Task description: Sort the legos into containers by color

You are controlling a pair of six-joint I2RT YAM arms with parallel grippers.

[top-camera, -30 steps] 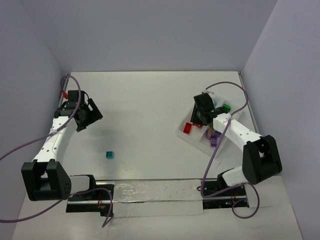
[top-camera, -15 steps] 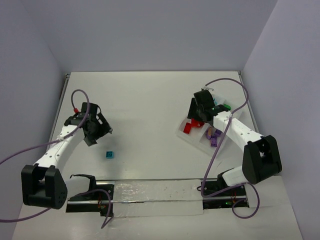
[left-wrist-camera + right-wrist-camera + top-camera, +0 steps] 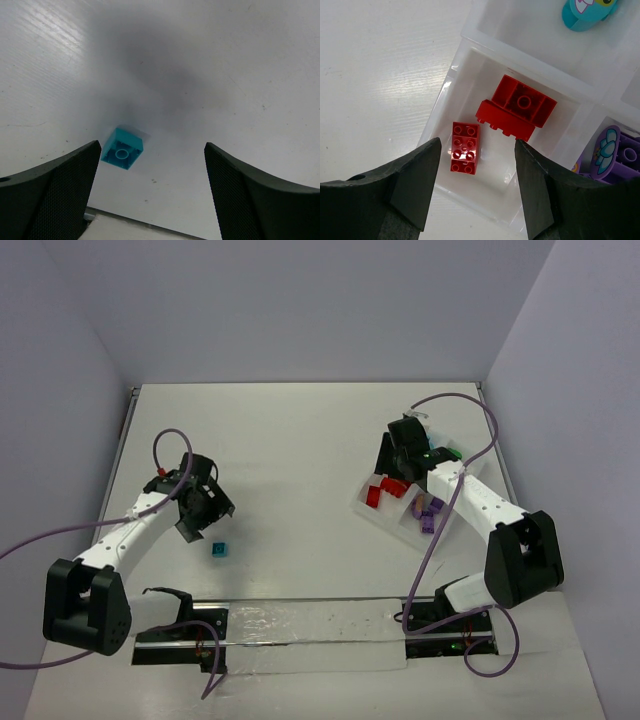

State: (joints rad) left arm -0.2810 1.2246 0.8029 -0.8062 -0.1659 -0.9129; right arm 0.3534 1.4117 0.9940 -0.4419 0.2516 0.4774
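Observation:
A lone teal brick (image 3: 218,549) lies on the table, upside down in the left wrist view (image 3: 122,148). My left gripper (image 3: 205,512) hovers just above and beside it, open and empty (image 3: 152,200); the brick sits near the left finger. The translucent tray (image 3: 362,506) stands at the right. Its near-left compartment holds three red bricks (image 3: 465,147) (image 3: 517,106). Purple bricks (image 3: 620,157) lie in the compartment beside it, a teal piece (image 3: 585,10) in a far one, and a green brick (image 3: 452,453) at the far edge. My right gripper (image 3: 395,462) hangs open and empty over the red compartment (image 3: 477,200).
A clear plastic strip (image 3: 310,625) lies along the near edge between the arm bases. Purple cables loop from both arms. Grey walls close in the table on the left, back and right.
My left arm has swung down and right, from the far left of the table to just above the teal brick. My right gripper has shifted slightly over the tray.

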